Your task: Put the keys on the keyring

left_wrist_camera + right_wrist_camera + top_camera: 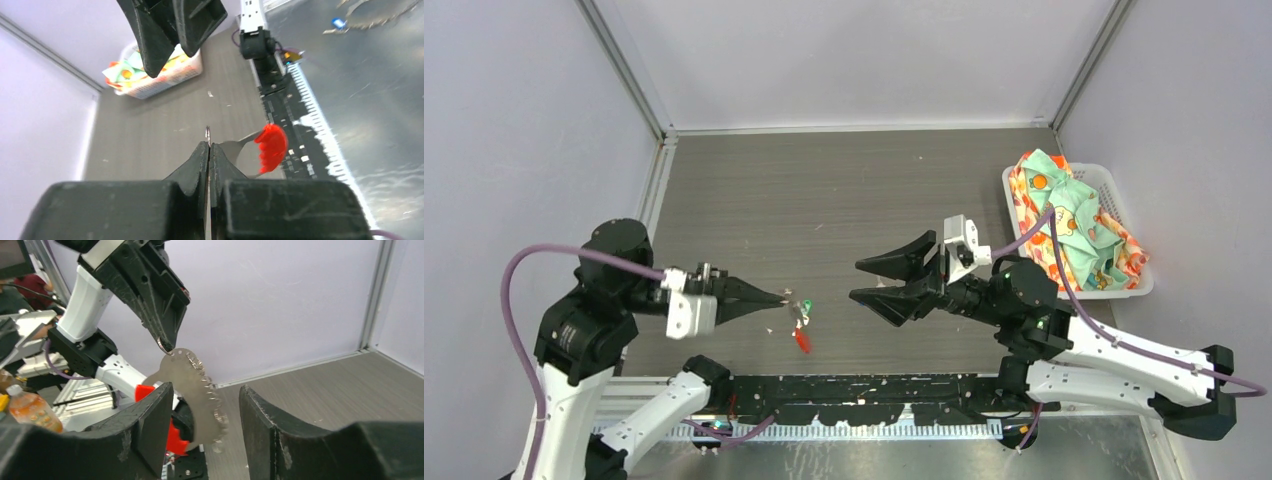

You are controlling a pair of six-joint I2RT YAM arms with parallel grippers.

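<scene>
My left gripper is shut on the small silver ring at the top of the keyring, lifted above the table. In the left wrist view the ring pokes out between the closed jaws of that gripper. A key hangs down and is blurred by swinging, with its red head at the lower end. A green-headed key sits at the red one's top; whether it is threaded on I cannot tell. My right gripper stands open just right of the keys, holding nothing.
A white basket full of patterned cloth stands at the right edge of the dark table. Grey walls close in the left, back and right sides. The black base rail runs along the near edge.
</scene>
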